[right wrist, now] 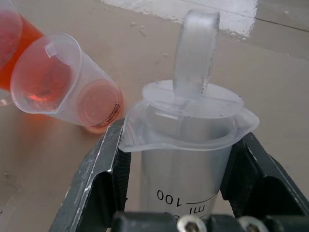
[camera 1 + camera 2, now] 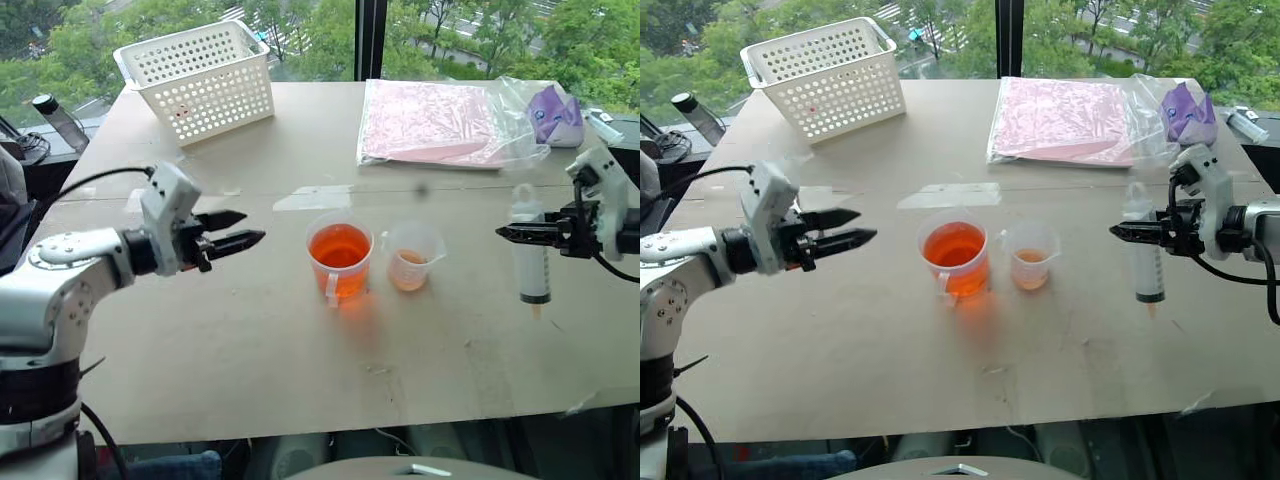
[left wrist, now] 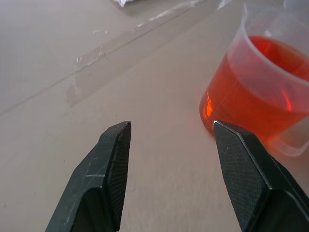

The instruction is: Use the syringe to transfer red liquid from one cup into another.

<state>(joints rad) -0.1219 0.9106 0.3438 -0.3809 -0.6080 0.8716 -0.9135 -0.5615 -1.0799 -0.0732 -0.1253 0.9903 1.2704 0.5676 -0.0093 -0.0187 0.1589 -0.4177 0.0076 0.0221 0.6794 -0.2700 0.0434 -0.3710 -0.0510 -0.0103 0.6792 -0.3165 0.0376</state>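
Left eye view — syringe near table edge.

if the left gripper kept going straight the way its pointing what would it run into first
Most likely the larger orange-red cup. The left gripper, open and empty, points across the table toward it with nothing between; in the wrist view the cup sits just past one fingertip. It may graze the cup's side, since depth is uncertain.

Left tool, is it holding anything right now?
No, the left tool has its two fingers spread with only bare table between them, beside the orange-red cup.
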